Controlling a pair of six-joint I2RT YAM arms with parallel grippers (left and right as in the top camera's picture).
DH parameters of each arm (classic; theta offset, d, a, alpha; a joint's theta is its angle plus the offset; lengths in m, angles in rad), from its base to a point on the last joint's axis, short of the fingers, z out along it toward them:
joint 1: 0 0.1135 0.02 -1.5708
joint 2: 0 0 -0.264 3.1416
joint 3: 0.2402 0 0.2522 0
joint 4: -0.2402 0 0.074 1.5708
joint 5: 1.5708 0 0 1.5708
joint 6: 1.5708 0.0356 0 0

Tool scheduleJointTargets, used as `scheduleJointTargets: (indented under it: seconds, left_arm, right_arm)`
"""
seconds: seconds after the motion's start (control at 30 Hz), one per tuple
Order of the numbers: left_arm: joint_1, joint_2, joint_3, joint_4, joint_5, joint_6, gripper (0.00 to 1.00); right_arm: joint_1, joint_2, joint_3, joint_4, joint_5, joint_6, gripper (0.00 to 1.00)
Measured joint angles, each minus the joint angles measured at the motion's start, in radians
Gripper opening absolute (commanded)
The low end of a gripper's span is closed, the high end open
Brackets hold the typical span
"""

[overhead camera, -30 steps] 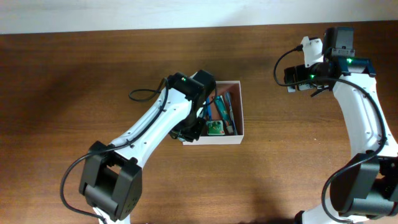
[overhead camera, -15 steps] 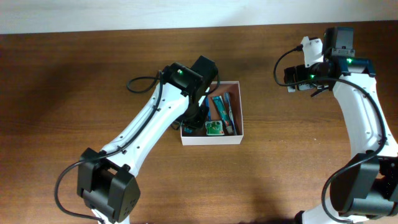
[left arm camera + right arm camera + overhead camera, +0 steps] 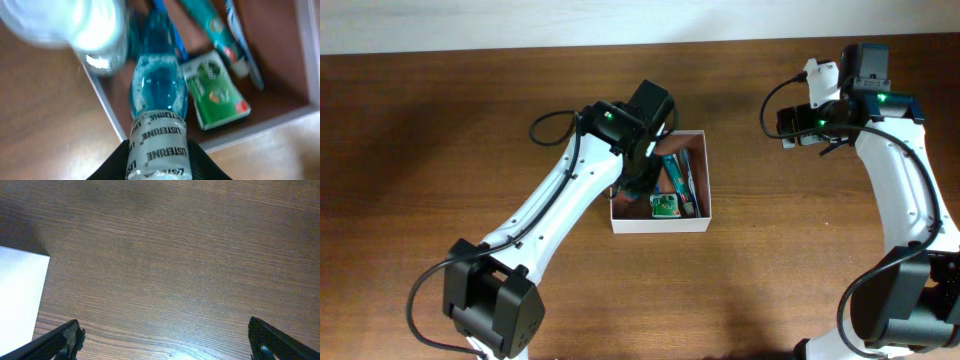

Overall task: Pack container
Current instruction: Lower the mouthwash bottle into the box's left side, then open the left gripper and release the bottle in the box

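The container (image 3: 660, 225) is a shallow white-walled square box with a reddish-brown floor, at the table's middle. My left gripper (image 3: 640, 182) hangs over its left side. In the left wrist view this gripper (image 3: 159, 161) is shut on a blue Listerine mouthwash bottle (image 3: 159, 95), whose far end points down into the container (image 3: 260, 131) beside the left wall. Inside lie a green packet (image 3: 217, 90), a teal toothpaste tube (image 3: 207, 22) and a toothbrush (image 3: 245, 42). My right gripper (image 3: 788, 128) is open and empty over bare table at the far right (image 3: 165, 345).
A blurred clear bottle (image 3: 87, 27) lies at the container's left wall, close to the mouthwash bottle. A flat white surface (image 3: 20, 295) shows at the left edge of the right wrist view. Brown wooden table surrounds the container.
My left gripper has carried the mouthwash bottle a little upward and towards the container's far side. The right arm has not moved.
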Motion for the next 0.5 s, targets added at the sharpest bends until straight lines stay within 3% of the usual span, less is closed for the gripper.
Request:
scheduleJointTargets:
  seconds: [0.37, 0.5]
  left_arm:
    - [0.0, 0.0, 0.0, 0.123, -0.043, 0.0, 0.28]
    - [0.0, 0.0, 0.0, 0.127, -0.044, 0.004, 0.22]
  right_arm:
    - [0.0, 0.0, 0.0, 0.0, 0.0, 0.001, 0.98]
    - [0.0, 0.0, 0.0, 0.0, 0.0, 0.0, 0.98]
